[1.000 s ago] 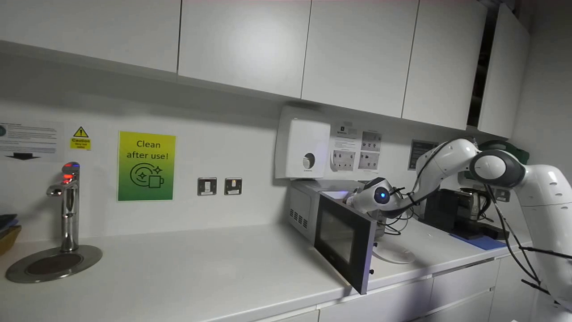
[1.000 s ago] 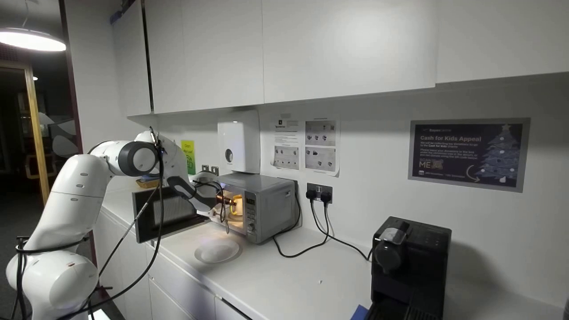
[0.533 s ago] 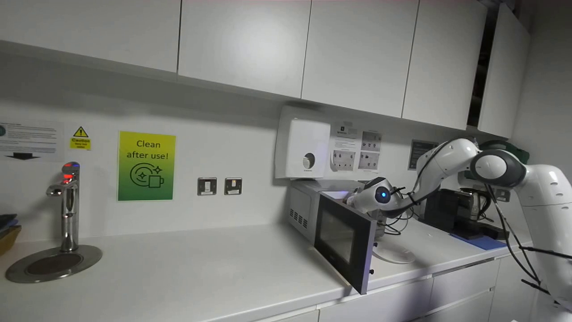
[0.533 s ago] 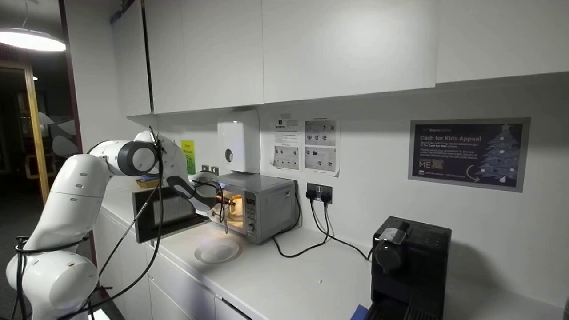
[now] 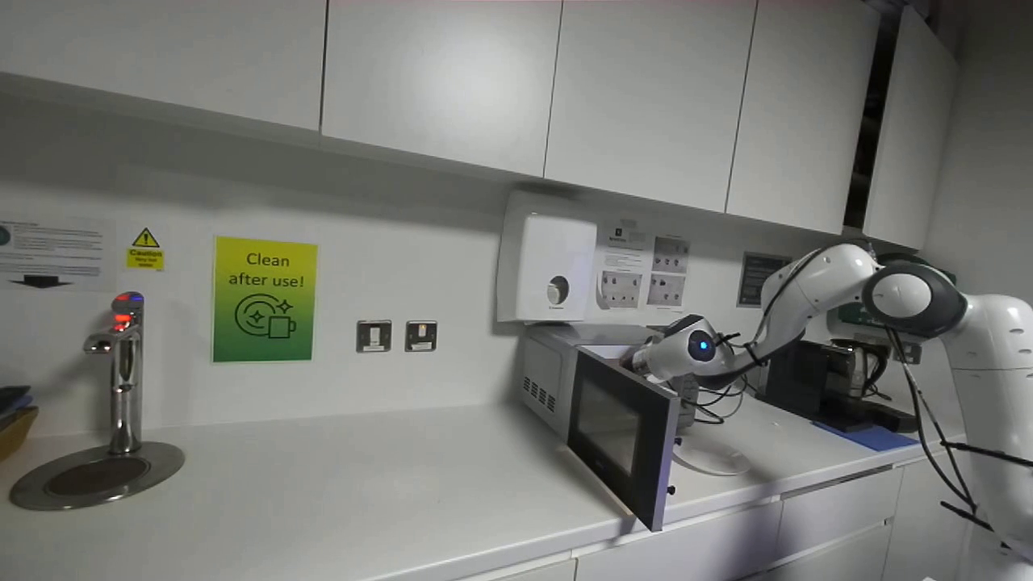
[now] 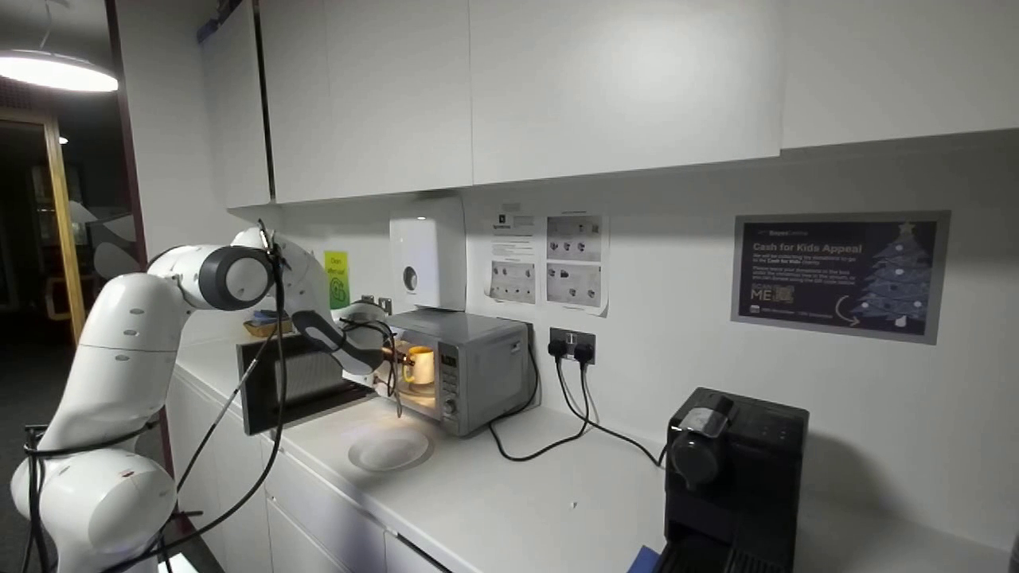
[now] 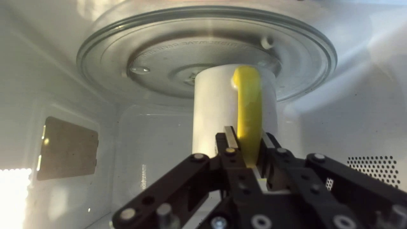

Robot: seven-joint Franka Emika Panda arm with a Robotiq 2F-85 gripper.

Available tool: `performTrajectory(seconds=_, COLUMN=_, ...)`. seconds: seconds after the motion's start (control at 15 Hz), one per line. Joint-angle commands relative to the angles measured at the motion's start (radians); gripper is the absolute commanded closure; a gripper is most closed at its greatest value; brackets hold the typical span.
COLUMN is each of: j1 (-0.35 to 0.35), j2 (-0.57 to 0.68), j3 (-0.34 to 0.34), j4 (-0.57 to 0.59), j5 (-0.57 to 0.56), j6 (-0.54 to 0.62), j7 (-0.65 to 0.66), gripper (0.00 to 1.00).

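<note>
White countertop (image 6: 517,509) bears a microwave (image 6: 497,370) with its door (image 5: 613,428) swung wide. Inside it, the gripper (image 7: 249,136) stands nearly closed, its fingers (image 7: 226,160) pinching the yellow handle (image 7: 249,108) of a white mug (image 7: 212,111). The mug's body lies directly ahead of them, over the glass turntable (image 7: 109,63); whether the two touch is unclear.

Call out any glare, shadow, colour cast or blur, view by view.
Wrist view: a burnt-out white patch at lower left, the mug near white. Both exterior views: pale sheen on the cupboards, shade on the wall beneath. In an exterior view: the hanging lamp overexposed, that mug amber under warm light in the microwave, small print on the notices too soft to read.
</note>
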Motion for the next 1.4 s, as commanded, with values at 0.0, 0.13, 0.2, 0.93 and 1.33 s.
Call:
performTrajectory(seconds=0.0, j1=-0.004, j2=-0.116, j3=-0.002, j4=-0.092, j5=-0.041, j6=-0.002, j7=0.041, gripper=0.95)
performTrajectory(seconds=0.13, j1=-0.001, j2=-0.148, j3=-0.001, j4=-0.128, j5=-0.043, j6=-0.01, j7=0.043, gripper=0.95)
performTrajectory(seconds=0.2, j1=0.001, j2=-0.163, j3=-0.001, j4=-0.149, j5=-0.043, j6=-0.016, j7=0.041, gripper=0.95)
performTrajectory(seconds=0.93, j1=0.011, j2=-0.376, j3=0.008, j4=-0.396, j5=-0.011, j6=-0.022, j7=-0.011, gripper=0.95)
performTrajectory(seconds=1.33, j1=0.021, j2=-0.496, j3=0.039, j4=-0.537, j5=0.008, j6=-0.03, j7=-0.04, gripper=0.95)
